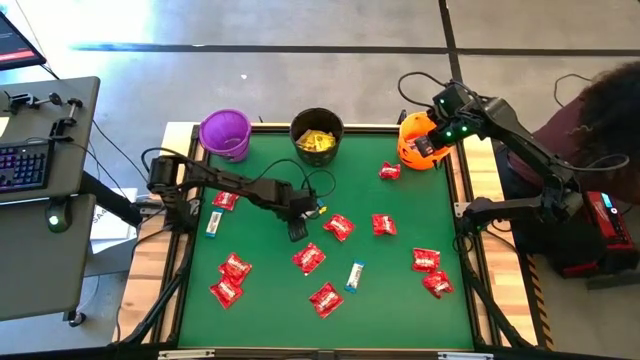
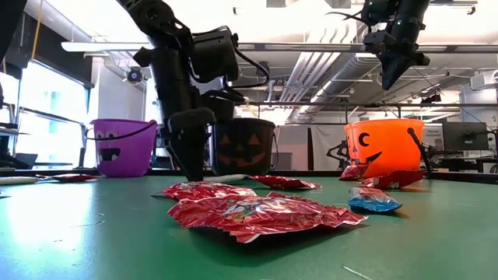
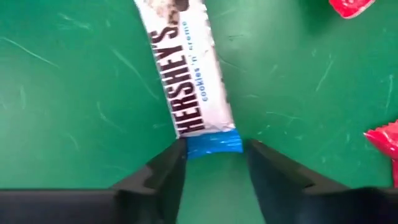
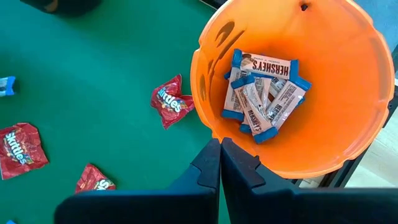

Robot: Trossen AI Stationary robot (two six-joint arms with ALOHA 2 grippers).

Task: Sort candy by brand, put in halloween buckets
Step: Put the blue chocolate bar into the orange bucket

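**Candy sorting table: items and arms**

- Left gripper (image 3: pixel 214 163): low over the middle of the green table (image 1: pixel 400 300), fingers (image 3: pixel 163 171) parted, one either side of the blue end of a white-and-blue bar (image 3: pixel 186 74) lying flat; whether they press it cannot be told.
- Right gripper (image 4: pixel 220 163): clenched, holding nothing, above the near rim of the orange bucket (image 4: pixel 348 124) at the far right corner.
- Orange bucket contents: several white-and-blue bars (image 4: pixel 261 87).
- Black bucket (image 1: pixel 317 136): far edge, centre; yellow packets (image 1: pixel 317 142) inside.
- Purple bucket (image 1: pixel 225 133): far edge, left of the black one.
- Loose candy: red packets (image 1: pixel 338 227) scattered across the table; two more white-and-blue bars, one at left (image 1: pixel 214 224), one near centre (image 1: pixel 354 276).
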